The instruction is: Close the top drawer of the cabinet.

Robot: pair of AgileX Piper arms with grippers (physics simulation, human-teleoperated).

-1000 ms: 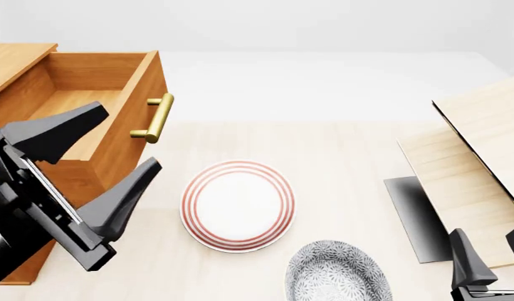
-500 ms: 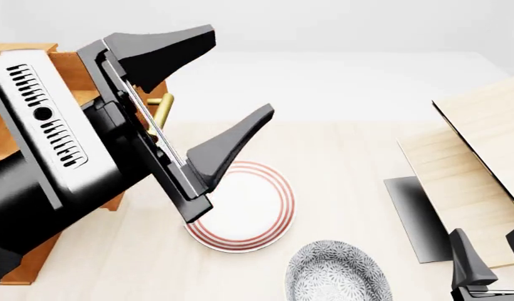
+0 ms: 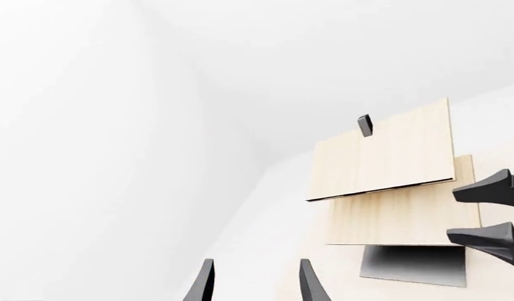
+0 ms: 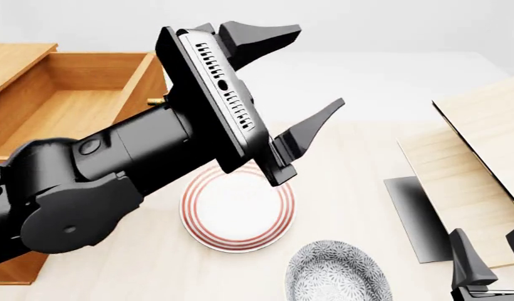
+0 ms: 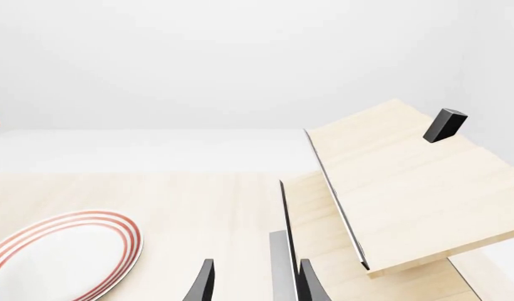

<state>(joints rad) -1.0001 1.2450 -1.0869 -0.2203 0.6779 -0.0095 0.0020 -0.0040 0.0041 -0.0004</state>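
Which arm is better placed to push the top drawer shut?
Left. The left gripper is open, raised just right of the open top drawer. The right gripper sits low at the table's far right, beside the pale boards.

Left arm hides top drawer handle, though not entirely.

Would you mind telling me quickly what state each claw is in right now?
Left claw: open, holding nothing, raised over the table beside the top drawer.
Right claw: open, holding nothing, low near the pale boards.
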